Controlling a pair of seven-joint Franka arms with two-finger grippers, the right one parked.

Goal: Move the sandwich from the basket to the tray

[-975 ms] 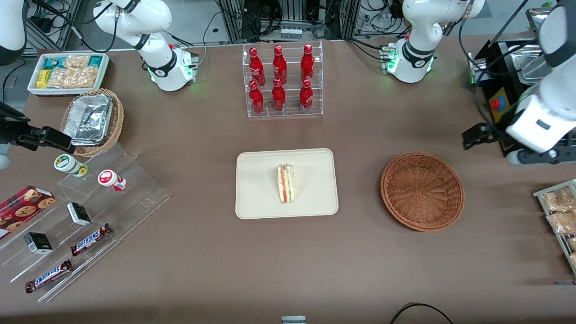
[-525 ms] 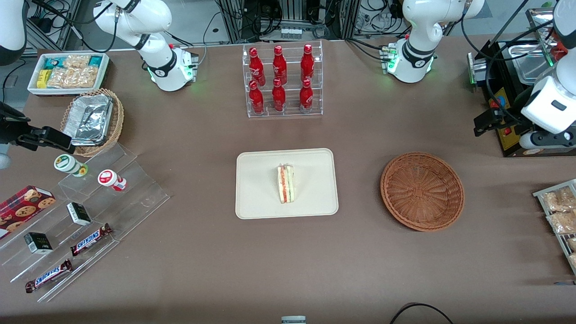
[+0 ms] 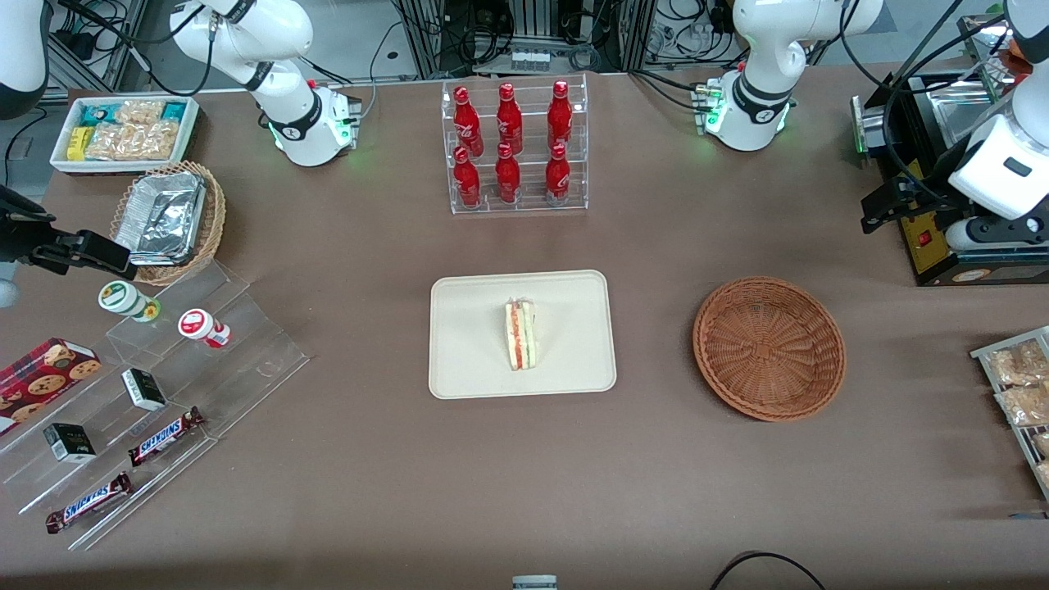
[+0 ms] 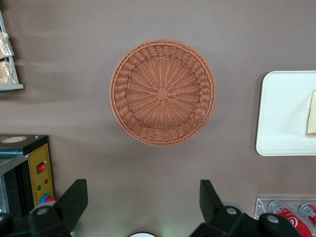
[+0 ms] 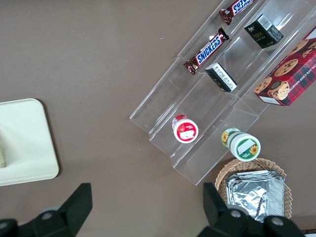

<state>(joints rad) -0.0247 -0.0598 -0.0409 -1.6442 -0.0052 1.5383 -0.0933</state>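
Note:
The sandwich [image 3: 519, 334] stands on its edge in the middle of the cream tray [image 3: 467, 369], red and green filling showing. The reddish-brown basket [image 3: 769, 348] sits empty beside the tray, toward the working arm's end. My left gripper [image 3: 881, 209] is open and empty, raised above the table, farther from the front camera than the basket and next to the black machine. The left wrist view looks straight down on the empty basket [image 4: 163, 92], the tray's end [image 4: 284, 113] and a sliver of the sandwich [image 4: 312, 113], with the gripper [image 4: 142, 197] spread wide over bare table.
A clear rack of red bottles [image 3: 514, 147] stands farther back than the tray. A black machine [image 3: 926, 180] and a wire rack of snack packs [image 3: 1016, 393] sit at the working arm's end. Acrylic steps with snacks [image 3: 164, 393] and a tan basket with foil [image 3: 168, 221] lie toward the parked arm's end.
My left gripper has drawn away from the basket, farther from the front camera and toward the black machine. The sandwich, tray and basket have not moved.

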